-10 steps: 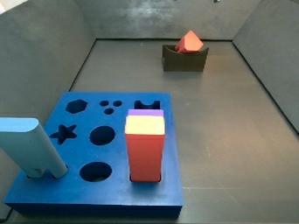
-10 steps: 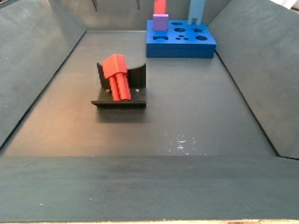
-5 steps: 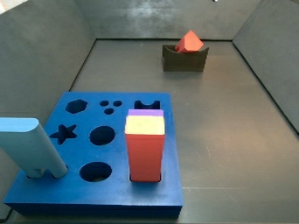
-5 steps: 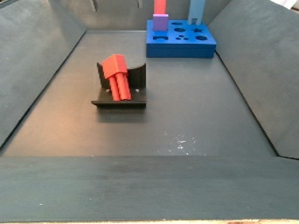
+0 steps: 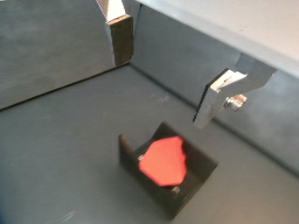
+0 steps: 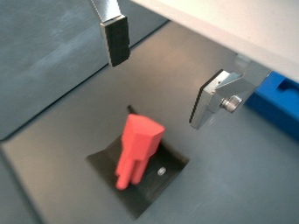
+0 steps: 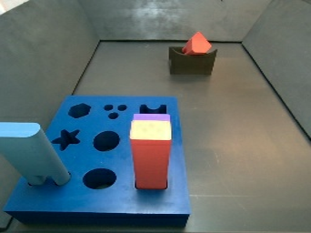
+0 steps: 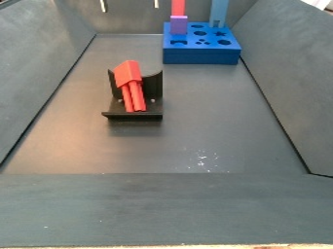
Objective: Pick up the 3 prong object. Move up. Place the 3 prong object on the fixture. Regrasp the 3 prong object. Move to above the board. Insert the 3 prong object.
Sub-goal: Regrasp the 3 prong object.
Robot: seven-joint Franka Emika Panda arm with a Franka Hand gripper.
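Tool [image 6: 167, 70] spread wide, nothing between its plates, hanging above the 3 prong object [image 6: 135, 150]. Object lying tilted in the fixture [image 6: 146, 179], below and between the fingers [image 6: 114, 41], apart from both. Seen clearly only in the wrist views; side views show just fingertips, fixture [image 8: 134, 105], object [image 8: 130, 84], board [image 7: 104, 155] and bench [image 8: 196, 126].

tall red block [image 7: 149, 156] with yellow top, purple block, pale blue block [image 7: 35, 153]
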